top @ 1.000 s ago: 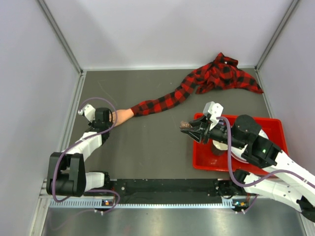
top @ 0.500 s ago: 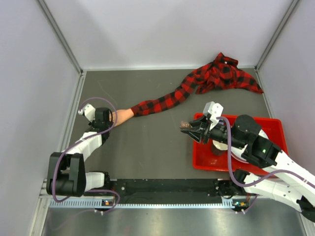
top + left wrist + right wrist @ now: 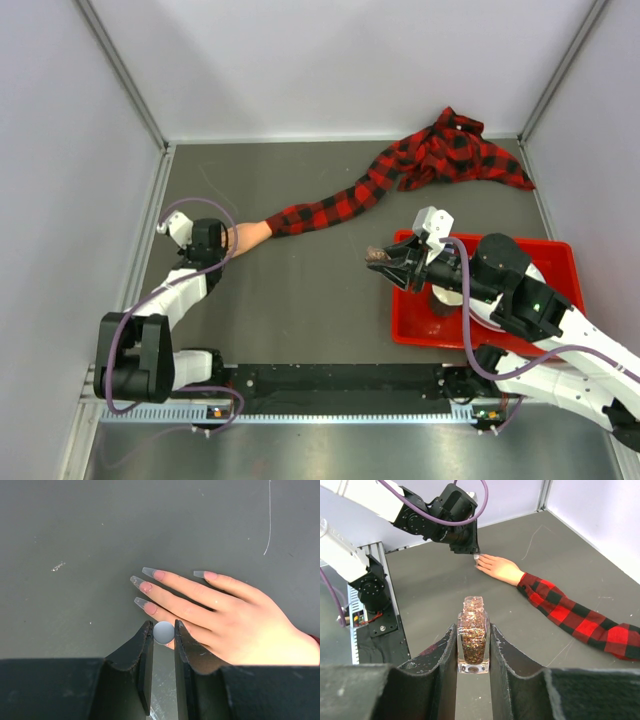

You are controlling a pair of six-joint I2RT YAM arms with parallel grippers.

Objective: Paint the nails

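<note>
The pale mannequin hand (image 3: 235, 615) lies flat on the dark table at the end of a red-and-black plaid sleeve (image 3: 330, 212). Its long nails (image 3: 145, 586) are pink at the base with clear tips and point away from the sleeve. My left gripper (image 3: 162, 624) is shut on a small round grey brush cap (image 3: 163, 634), held just above the lowest finger. In the top view it (image 3: 205, 240) sits at the fingertips of the hand (image 3: 248, 235). My right gripper (image 3: 473, 627) is shut on an uncapped bottle of copper glitter polish (image 3: 473, 645), held upright over the table's middle (image 3: 383, 257).
A red tray (image 3: 555, 265) lies at the right under my right arm, with a round object (image 3: 445, 298) in it. The bunched rest of the plaid shirt (image 3: 455, 150) lies at the back right. Grey walls enclose the table on three sides.
</note>
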